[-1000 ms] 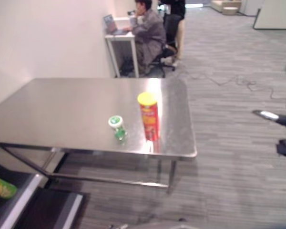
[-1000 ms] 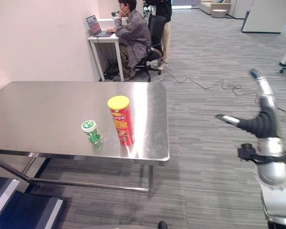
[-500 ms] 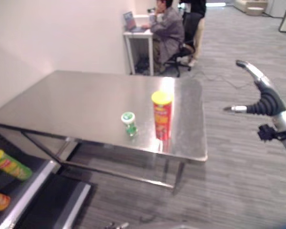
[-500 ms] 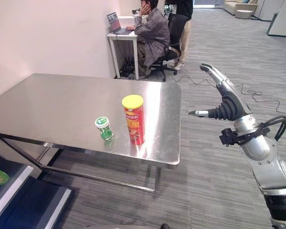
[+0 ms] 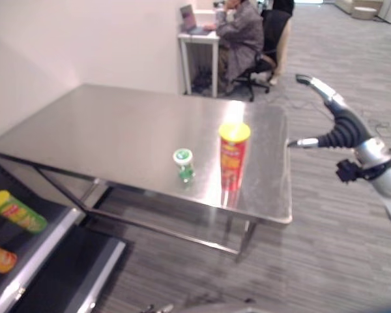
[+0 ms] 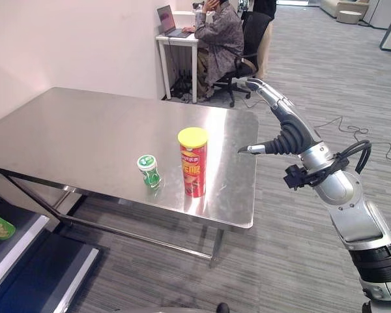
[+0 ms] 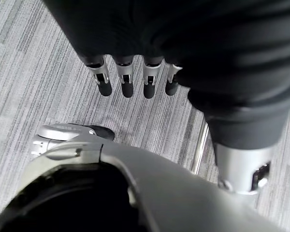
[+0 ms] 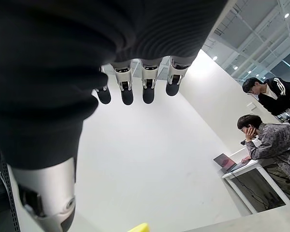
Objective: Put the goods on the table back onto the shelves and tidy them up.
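Two goods are standing upright on the steel table (image 6: 85, 130), toward its near right part: a red can (image 6: 193, 162) with a yellow lid and, just beside it on the robot's left, a small green bottle (image 6: 148, 171) with a white-and-green cap. They are near each other but not touching.

The right hand (image 6: 281, 130) is hovering in the air over the table's right edge, well apart from the can, with its fingers (image 6: 260, 89) reaching out straight and its thumb (image 6: 251, 149) pointing toward the can. It is released and gripping nothing. In the right wrist view its fingertips (image 8: 127, 95) are hanging free in a row against a white wall, and a sliver of the can's yellow lid (image 8: 140, 227) is peeking up at the frame's edge.

The left hand (image 7: 130, 77) is showing in its own wrist view, hanging over grey carpet with its fingers relaxed and holding nothing.

At the lower left of the head views, shelves (image 5: 32, 261) are showing, with a green-and-yellow can (image 5: 16, 210) lying on its side and an orange item (image 5: 0, 257) below it.

Beyond the table, a person (image 6: 218, 39) is sitting at a small white desk (image 6: 176, 49) with a laptop (image 6: 167, 19), and another person is standing behind them.
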You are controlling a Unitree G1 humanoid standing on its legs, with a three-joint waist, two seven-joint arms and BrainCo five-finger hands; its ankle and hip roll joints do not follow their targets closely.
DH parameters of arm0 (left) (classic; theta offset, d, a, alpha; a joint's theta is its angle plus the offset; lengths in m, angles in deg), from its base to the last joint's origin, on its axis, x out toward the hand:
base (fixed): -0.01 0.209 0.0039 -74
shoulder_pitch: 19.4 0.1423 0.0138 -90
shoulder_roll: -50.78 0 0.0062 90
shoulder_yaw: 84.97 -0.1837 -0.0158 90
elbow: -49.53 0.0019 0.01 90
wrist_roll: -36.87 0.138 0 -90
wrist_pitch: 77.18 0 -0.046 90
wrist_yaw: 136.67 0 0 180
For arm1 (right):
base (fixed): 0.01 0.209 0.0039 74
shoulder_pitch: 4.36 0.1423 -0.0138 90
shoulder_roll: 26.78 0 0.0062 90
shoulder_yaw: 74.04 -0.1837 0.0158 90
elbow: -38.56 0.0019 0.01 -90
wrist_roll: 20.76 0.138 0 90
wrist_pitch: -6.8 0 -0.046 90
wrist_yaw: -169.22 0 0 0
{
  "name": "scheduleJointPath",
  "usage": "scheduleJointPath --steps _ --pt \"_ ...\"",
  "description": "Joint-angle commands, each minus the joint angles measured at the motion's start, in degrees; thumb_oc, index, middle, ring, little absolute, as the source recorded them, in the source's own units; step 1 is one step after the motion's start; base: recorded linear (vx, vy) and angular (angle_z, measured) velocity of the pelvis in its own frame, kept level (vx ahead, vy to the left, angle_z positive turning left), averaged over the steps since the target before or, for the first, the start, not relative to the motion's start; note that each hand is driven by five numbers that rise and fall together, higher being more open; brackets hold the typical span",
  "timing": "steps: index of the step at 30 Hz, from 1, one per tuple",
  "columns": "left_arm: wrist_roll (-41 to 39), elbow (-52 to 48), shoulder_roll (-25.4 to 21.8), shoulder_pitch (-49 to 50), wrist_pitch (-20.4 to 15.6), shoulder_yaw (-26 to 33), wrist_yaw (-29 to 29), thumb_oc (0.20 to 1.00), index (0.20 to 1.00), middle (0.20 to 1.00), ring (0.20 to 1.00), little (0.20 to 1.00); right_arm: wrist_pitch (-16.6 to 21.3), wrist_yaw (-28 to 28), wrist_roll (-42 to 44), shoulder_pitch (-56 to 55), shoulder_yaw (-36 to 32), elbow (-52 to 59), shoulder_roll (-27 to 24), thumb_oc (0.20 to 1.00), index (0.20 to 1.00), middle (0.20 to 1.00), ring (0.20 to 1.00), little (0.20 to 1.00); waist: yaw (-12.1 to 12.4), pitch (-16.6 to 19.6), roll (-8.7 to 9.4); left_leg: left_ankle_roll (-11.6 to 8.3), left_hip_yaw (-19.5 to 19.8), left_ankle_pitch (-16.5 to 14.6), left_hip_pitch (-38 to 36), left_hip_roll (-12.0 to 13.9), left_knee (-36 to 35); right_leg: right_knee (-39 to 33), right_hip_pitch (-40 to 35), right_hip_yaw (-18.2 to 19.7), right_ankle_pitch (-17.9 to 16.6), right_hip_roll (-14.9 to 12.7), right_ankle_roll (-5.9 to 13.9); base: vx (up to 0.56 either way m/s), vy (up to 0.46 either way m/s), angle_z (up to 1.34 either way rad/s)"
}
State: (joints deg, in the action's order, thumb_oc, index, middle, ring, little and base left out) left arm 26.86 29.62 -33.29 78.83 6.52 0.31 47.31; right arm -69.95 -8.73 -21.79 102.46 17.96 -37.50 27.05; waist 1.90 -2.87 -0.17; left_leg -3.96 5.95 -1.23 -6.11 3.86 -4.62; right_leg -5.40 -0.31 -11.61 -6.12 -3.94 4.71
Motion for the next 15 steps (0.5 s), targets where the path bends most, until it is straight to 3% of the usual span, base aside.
scheduleJointPath --steps 1,2,3,4,5,6,7,10,12,13,15 --pt "-0.33 -0.07 -1.38 -5.52 -1.91 -4.4 -0.23 1.0 1.0 1.0 1.0 1.0 1.19 -3.8 1.2 7.79 -0.12 -0.04 -0.91 1.0 1.0 1.0 1.0 1.0 1.73 -2.21 2.88 -0.11 -4.84 0.25 5.14 -1.21 3.64 0.7 -1.75 0.03 3.82 -3.28 2.23 -0.13 0.084 0.07" --pt "-1.32 -1.38 -1.45 -5.9 -2.07 -4.26 -0.39 1.0 1.0 1.0 1.0 1.0 1.07 -4.41 0.45 7.91 -0.68 0.4 -1.49 1.0 1.0 1.0 1.0 1.0 1.52 -2.53 3.04 -0.49 -5.55 0.57 6.03 0.0 3.66 0.73 -1.74 -0.17 3.73 -4.07 2.52 -0.17 0.234 0.2" --pt "-2.7 -1.44 -1.88 -6.27 -2.47 -3.56 -1.45 1.0 1.0 1.0 1.0 1.0 0.99 -5.31 -0.75 8.45 -1.33 1.17 -1.93 1.0 1.0 1.0 1.0 1.0 1.16 -2.49 3.35 -1.42 -6.35 1.87 6.42 3.26 2.38 0.88 -1.45 0.21 3.38 -5.48 3.31 -0.08 0.204 0.26" --pt "-2.7 -1.43 -1.88 -6.27 -2.47 -3.56 -1.45 1.0 1.0 1.0 1.0 1.0 0.98 -5.31 -0.75 8.45 -1.33 1.17 -1.93 1.0 1.0 1.0 1.0 1.0 1.19 -2.5 3.34 -1.43 -6.39 1.89 6.37 3.27 2.32 0.89 -1.45 0.24 3.38 -5.47 3.3 -0.07 0.359 0.37" --pt "-2.63 -1.16 -1.86 -6.67 -2.95 -3.44 -2.26 1.0 1.0 1.0 1.0 1.0 0.95 -6.09 -2.26 8.83 -1.96 1.52 -2.64 1.0 1.0 1.0 1.0 1.0 0.65 -2.29 3.32 -2.91 -5.47 3.3 6.31 6.69 1.22 1.18 -0.73 1.33 3.34 -7.11 4.32 -0.03 0.205 0.31" --pt "-2.62 -1.14 -1.81 -6.69 -2.96 -3.46 -2.28 1.0 1.0 1.0 1.0 1.0 0.92 -6.1 -2.29 8.79 -1.98 1.58 -2.66 1.0 1.0 1.0 1.0 1.0 0.74 -2.29 3.19 -3.0 -5.55 3.4 6.12 6.85 0.93 1.32 -0.66 1.39 3.44 -6.96 4.28 -0.08 0.466 0.24" --pt "0.39 -0.68 -1.46 -6.99 -2.78 -5.08 -2.64 1.0 1.0 1.0 1.0 1.0 0.16 -7.23 -4.79 8.26 -4.17 1.41 -3.72 1.0 1.0 1.0 1.0 1.0 -0.42 -1.94 2.21 -3.84 -5.92 3.22 5.09 8.29 -0.1 1.43 0.86 1.32 2.81 -8.7 5.52 -0.05 0.373 0.02" --pt "1.96 -0.52 -1.41 -6.93 -2.66 -5.04 -1.78 1.0 1.0 1.0 1.0 1.0 -0.14 -7.99 -4.21 2.63 -9.98 2.81 -3.65 1.0 1.0 1.0 1.0 1.0 -2.73 -0.11 0.47 -4.13 -5.51 -0.12 4.04 5.93 -0.38 1.95 1.74 2.18 0.7 -11.31 6.98 0.0 0.429 -0.07" --pt "3.03 -0.52 -2.14 -6.33 -2.34 -4.81 -0.7 1.0 1.0 1.0 1.0 1.0 -1.03 -8.0 -5.63 -0.6 -13.79 3.57 -2.93 1.0 1.0 1.0 1.0 1.0 -3.09 0.38 0.77 -2.6 -6.34 -1.76 3.21 3.05 -0.38 2.5 2.17 3.24 -0.7 -13.54 7.67 0.03 0.317 0.09" --pt "3.06 -0.53 -2.2 -6.32 -2.34 -4.87 -0.68 1.0 1.0 1.0 1.0 1.0 -1.09 -7.96 -5.65 -0.85 -14.01 3.75 -2.84 1.0 1.0 1.0 1.0 1.0 -2.91 0.35 0.94 -2.47 -6.46 -1.78 3.13 2.84 -0.38 2.51 2.18 3.4 -0.72 -13.73 7.78 0.03 0.259 -0.05" --pt "3.52 -0.01 -2.9 -5.6 -1.9 -3.46 0.23 1.0 1.0 1.0 1.0 1.0 -2.29 -8.29 -7.27 -3.03 -16.4 5.17 -1.26 1.0 1.0 1.0 1.0 1.0 -3.17 -0.26 1.17 0.12 -7.75 -3.69 1.38 -0.7 -0.38 4.13 3.02 4.35 -2.65 -16.7 8.09 0.02 0.359 -0.21"
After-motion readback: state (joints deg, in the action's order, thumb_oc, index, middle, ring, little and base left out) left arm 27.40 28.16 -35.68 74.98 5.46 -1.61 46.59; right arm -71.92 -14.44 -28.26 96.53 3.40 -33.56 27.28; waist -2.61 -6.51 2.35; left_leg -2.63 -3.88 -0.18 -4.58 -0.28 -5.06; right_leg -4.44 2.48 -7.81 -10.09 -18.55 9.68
